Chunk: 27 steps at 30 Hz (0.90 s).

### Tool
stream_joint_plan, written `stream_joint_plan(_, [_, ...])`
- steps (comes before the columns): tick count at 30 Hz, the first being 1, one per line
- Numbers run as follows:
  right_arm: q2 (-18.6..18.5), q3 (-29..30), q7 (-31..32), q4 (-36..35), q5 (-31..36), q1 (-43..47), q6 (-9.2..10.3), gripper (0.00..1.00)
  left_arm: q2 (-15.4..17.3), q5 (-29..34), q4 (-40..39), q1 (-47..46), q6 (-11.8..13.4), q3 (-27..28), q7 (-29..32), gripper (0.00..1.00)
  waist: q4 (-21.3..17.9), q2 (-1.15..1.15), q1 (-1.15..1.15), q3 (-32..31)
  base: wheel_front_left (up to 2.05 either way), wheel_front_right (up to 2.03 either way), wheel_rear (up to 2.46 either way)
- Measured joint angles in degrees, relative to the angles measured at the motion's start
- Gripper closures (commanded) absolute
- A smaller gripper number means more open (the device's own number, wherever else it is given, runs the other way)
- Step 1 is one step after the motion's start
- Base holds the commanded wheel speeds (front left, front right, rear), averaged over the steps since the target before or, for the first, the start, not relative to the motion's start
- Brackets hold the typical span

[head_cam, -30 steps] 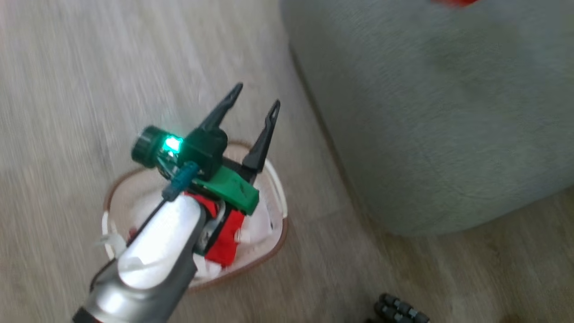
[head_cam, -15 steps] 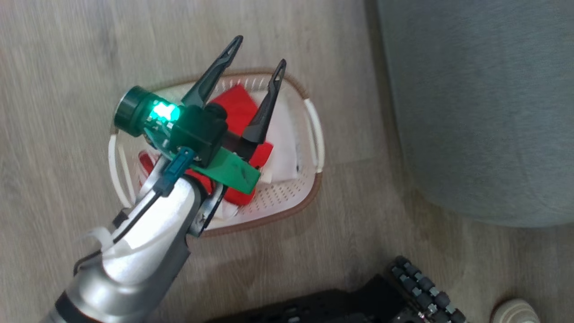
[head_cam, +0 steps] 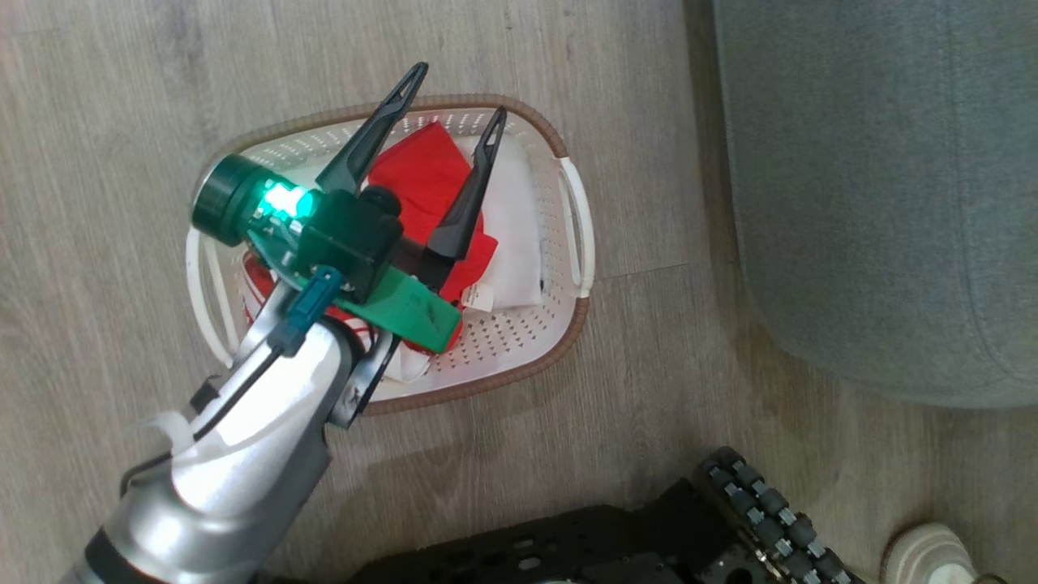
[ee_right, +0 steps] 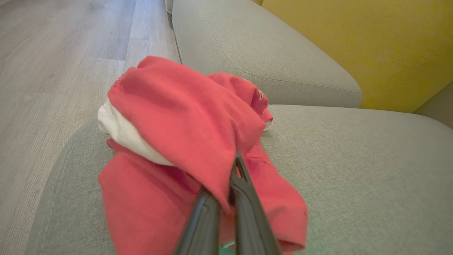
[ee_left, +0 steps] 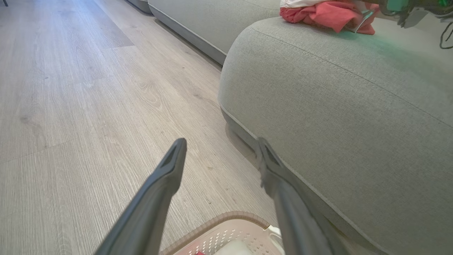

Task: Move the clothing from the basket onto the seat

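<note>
Since a second ago the head camera has swung and steadied. The blurred, tilted picture is now sharp, the basket [head_cam: 507,345] sits higher and more central in view, and the robot's dark base [head_cam: 568,543] and a pale shoe [head_cam: 928,556] have come in along the bottom edge. The left gripper [head_cam: 460,91] stays spread wide, as it was then. It hangs over the basket with nothing between its fingers, which point past the far rim toward the wooden floor [head_cam: 122,97]. Under it, some of the red clothing [head_cam: 426,174] lies crumpled in the basket beside a white liner sheet [head_cam: 515,235], and the arm hides part of the pile. The basket stands on the floor just beside the grey-green seat [head_cam: 876,203], with a strip of bare boards between them. Farther off, up on the seat, the right gripper [ee_right: 234,173] is pressed fully closed with a fold of red clothing caught at its tips. That garment shows a white panel and slumps on the cushion near its rounded front edge. Beyond it lie a second cushion and a yellow backrest [ee_right: 354,46].
</note>
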<state>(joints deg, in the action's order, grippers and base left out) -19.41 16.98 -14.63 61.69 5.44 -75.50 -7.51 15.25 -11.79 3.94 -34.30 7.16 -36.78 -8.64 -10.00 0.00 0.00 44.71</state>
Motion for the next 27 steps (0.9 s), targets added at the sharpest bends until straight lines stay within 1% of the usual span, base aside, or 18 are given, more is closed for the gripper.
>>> stream_joint_plan(6, [1.9, -1.4, 0.0, -0.9, 0.6, 0.5, 0.0, 0.0, 0.6, -0.1, 0.2, 0.1, 0.5, 0.1, 0.1, 0.0, -0.9, 0.0, 0.0, -1.4, 0.0, 0.0, 0.0])
stream_joint_plan(10, [2.8, -4.6, 0.0, -1.8, -0.3, 3.2, 0.0, 0.0, 0.6, -1.3, 1.5, 0.6, 0.5, 0.1, -0.1, 0.0, -1.4, 0.0, 0.0, -3.3, 0.0, 0.0, 0.0])
stream_joint_plan(14, [3.2, -8.4, 0.0, -3.4, -2.5, 6.7, 0.0, 0.0, 0.3, -2.8, 3.2, 1.3, 0.5, 0.3, -1.4, 0.0, -1.7, 0.0, 0.0, -6.7, 0.0, 0.0, 0.0])
stream_joint_plan(15, [3.2, -8.4, 0.0, -3.4, -2.5, 6.7, 0.0, 0.0, 0.3, -2.8, 3.2, 1.3, 0.5, 0.3, -1.4, 0.0, -1.7, 0.0, 0.0, -6.7, 0.0, 0.0, 0.0])
stream_joint_plan(23, [2.5, -15.8, 0.0, -8.1, -8.9, 14.1, 0.0, 0.0, -1.1, -6.7, 7.5, 7.2, 1.3, 1.9, -4.5, 0.0, -0.6, 0.01, 0.0, -16.4, 0.0, 0.0, 0.0])
stream_joint_plan(27, [2.1, -18.2, 0.0, -10.4, -12.0, 19.2, 0.0, 0.0, -1.6, -8.4, 9.1, 10.3, 2.0, 3.3, -5.2, 0.0, 0.5, 0.01, -0.01, -21.8, 0.0, 0.0, 0.0])
